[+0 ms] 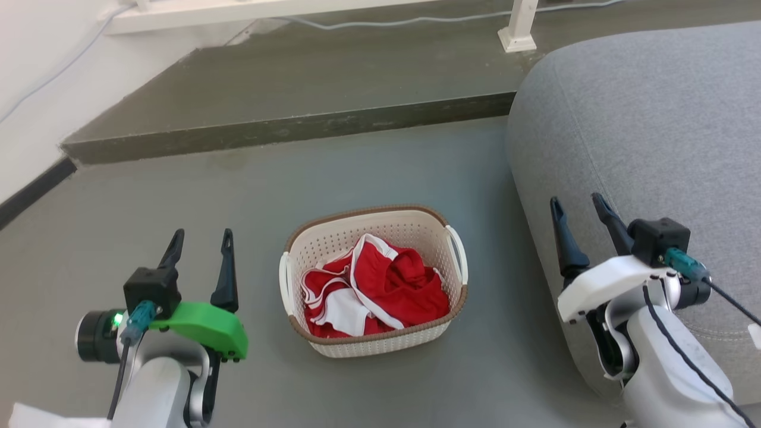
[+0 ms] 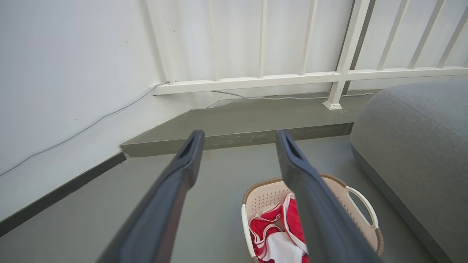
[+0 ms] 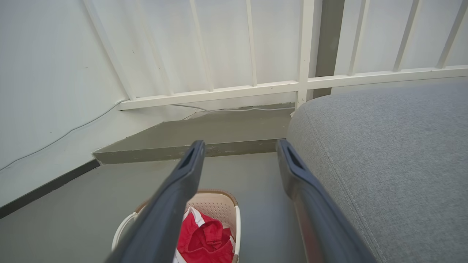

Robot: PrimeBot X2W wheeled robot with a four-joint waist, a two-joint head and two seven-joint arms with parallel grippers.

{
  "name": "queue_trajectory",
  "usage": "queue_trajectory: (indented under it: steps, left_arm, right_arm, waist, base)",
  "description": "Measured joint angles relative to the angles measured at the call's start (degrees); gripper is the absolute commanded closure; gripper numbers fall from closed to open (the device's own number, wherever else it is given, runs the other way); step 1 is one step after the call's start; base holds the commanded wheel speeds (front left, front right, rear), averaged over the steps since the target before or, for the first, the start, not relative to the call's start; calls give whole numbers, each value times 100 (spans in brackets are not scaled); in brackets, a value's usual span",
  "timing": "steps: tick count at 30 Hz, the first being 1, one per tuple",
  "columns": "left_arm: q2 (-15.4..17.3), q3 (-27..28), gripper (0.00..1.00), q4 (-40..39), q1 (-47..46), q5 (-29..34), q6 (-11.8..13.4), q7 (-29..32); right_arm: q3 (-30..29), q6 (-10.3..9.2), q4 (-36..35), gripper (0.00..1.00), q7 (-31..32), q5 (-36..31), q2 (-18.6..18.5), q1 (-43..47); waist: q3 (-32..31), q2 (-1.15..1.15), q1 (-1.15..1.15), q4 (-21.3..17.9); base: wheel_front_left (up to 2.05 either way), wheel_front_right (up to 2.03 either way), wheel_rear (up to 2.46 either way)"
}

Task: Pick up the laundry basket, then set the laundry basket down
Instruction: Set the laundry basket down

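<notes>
The laundry basket (image 1: 456,300), cream perforated plastic with a brown rim and white side handles, stands on the grey floor between my arms, holding red and white clothes (image 1: 380,285). My left gripper (image 1: 201,239) hovers open to the basket's left, apart from it. My right gripper (image 1: 579,205) is open to its right, in front of the sofa. In the left wrist view the basket (image 2: 265,193) sits low, partly behind the right finger of the open left gripper (image 2: 239,136). In the right wrist view the basket (image 3: 219,204) lies below the open right gripper (image 3: 240,145).
A grey sofa (image 1: 648,119) fills the right side, close to my right arm. A raised dark step (image 1: 285,89) runs across behind the basket, with a white railing (image 2: 292,76) and a cable above it. A white wall (image 1: 35,77) with a dark skirting stands at the left.
</notes>
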Motion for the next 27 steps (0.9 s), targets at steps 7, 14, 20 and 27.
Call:
queue_trajectory:
  steps: [7, 14, 20, 27]
  left_arm:
    - [-49, 167, 0, -332, 504, 19, 12, 0]
    - [-151, 250, 0, -510, 985, 33, 59, 0]
    - [-154, 332, 0, -708, 1262, 151, 64, 0]
    - [-174, 402, 0, -873, 1541, 168, 110, 0]
  right_arm:
    - [-12, -88, -238, 0, 0, -62, 8, 428]
    - [-14, -129, -408, 0, 0, -93, 11, 779]
    - [-1, -130, -593, 0, 0, -145, 14, 951]
    - [4, -172, -756, 0, 0, -183, 14, 1158]
  waist:
    - [-222, 0, 0, -16]
    - [-393, 0, 0, 8]
    - [-447, 0, 0, 23]
    - [-489, 0, 0, 13]
  base:
    - [0, 0, 0]
    - [0, 0, 0]
    - [0, 0, 0]
    - [0, 0, 0]
